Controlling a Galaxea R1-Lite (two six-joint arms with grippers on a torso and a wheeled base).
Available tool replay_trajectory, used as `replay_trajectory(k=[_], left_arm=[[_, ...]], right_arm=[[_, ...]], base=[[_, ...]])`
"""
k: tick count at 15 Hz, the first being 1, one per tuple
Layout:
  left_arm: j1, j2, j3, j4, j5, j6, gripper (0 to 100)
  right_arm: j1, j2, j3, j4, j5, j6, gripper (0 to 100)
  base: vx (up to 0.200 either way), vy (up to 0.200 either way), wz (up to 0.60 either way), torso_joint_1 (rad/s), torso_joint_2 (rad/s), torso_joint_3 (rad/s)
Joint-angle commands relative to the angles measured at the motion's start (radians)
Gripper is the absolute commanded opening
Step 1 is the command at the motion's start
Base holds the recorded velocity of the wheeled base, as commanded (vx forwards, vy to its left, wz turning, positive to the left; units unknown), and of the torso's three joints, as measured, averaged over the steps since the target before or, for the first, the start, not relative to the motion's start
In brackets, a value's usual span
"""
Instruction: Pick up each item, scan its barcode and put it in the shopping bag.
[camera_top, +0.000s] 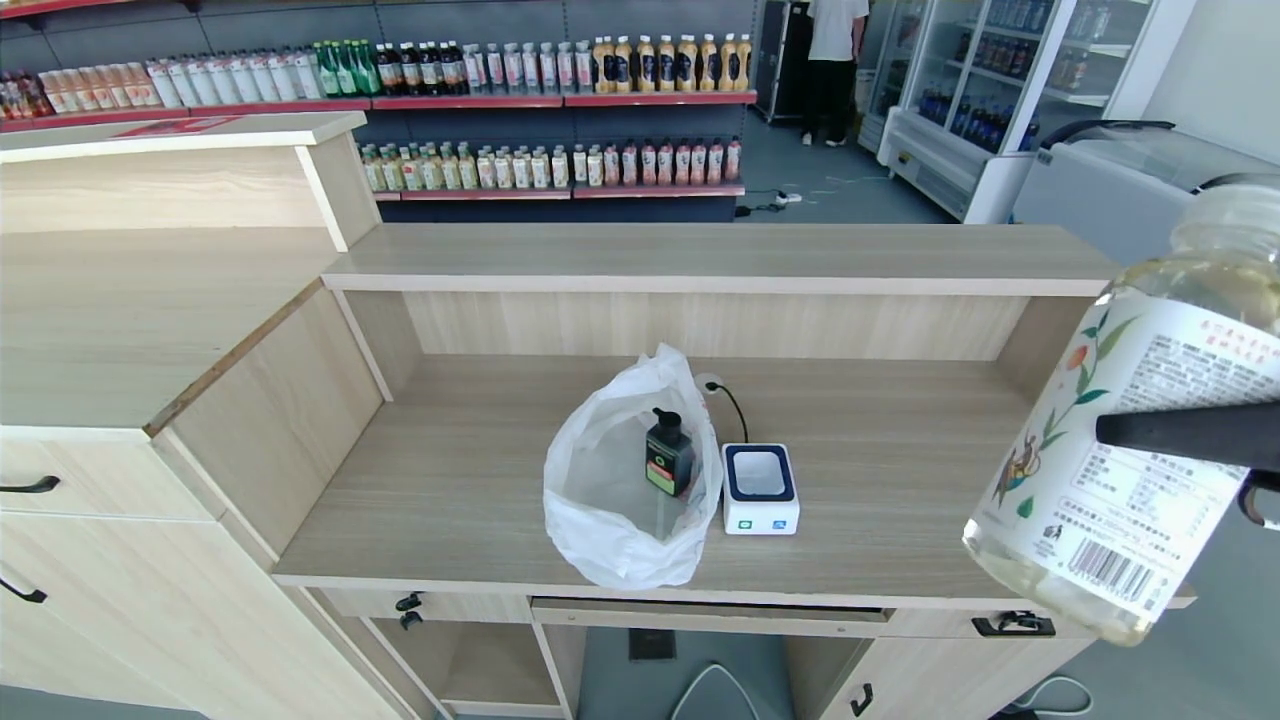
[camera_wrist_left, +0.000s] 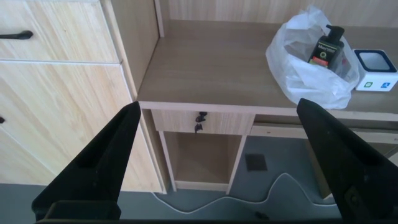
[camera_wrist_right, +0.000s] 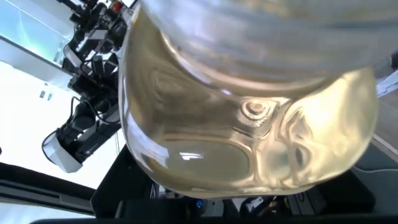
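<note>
Item in hand: clear plastic bottle of pale yellow drink (camera_top: 1110, 500), aloft near the right end of the wooden bench (camera_top: 900, 470), clamped in your right end effector (camera_top: 1195, 433). Turn its barcode (camera_top: 1115, 570) to face the white box scanner (camera_top: 760, 487). White plastic shopping bag (camera_top: 600, 510): one dark pump bottle (camera_top: 669, 458), upright. Left end effector (camera_wrist_left: 217, 162): wide open, empty

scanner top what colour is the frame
Dark blue, around a pale window, on the white scanner; the head view shows it best.

Wooden counter (camera_top: 900, 450), drink shelves (camera_top: 560, 100), glass-door fridges (camera_top: 1000, 90)
</note>
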Motion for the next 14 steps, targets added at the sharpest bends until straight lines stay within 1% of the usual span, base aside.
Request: replay_trajectory(k=[1, 5, 6, 8, 13, 14], left_arm=[[0.0, 0.0, 0.0, 0.0, 0.0, -0.001, 100], [0.0, 0.0, 0.0, 0.0, 0.0, -0.001, 100], [0.0, 0.0, 0.0, 0.0, 0.0, -0.001, 100], [0.0, 0.0, 0.0, 0.0, 0.0, 0.0, 100], [0.0, 0.0, 0.0, 0.0, 0.0, 0.0, 100], [0.0, 0.0, 0.0, 0.0, 0.0, -0.001, 100]], right_arm=[[0.012, -0.056, 0.011, 0.033, 0.001, -0.003, 0], [0.012, -0.106, 0.02, 0.114, -0.007, -0.034, 0], [0.014, -0.112, 0.02, 0.125, -0.042, -0.048, 0], [0.014, -0.114, 0.023, 0.129, -0.082, -0.051, 0], [0.014, -0.138, 0.033, 0.143, -0.09, -0.051, 0], [0.014, -0.145, 0.039, 0.146, -0.133, -0.049, 0]], base=[[0.0, 0.0, 0.0, 0.0, 0.0, 0.0], [0.0, 0.0, 0.0, 0.0, 0.0, 0.0], [0.0, 0.0, 0.0, 0.0, 0.0, 0.0], [0.0, 0.0, 0.0, 0.0, 0.0, 0.0], [0.0, 0.0, 0.0, 0.0, 0.0, 0.0], [0.0, 0.0, 0.0, 0.0, 0.0, 0.0]])
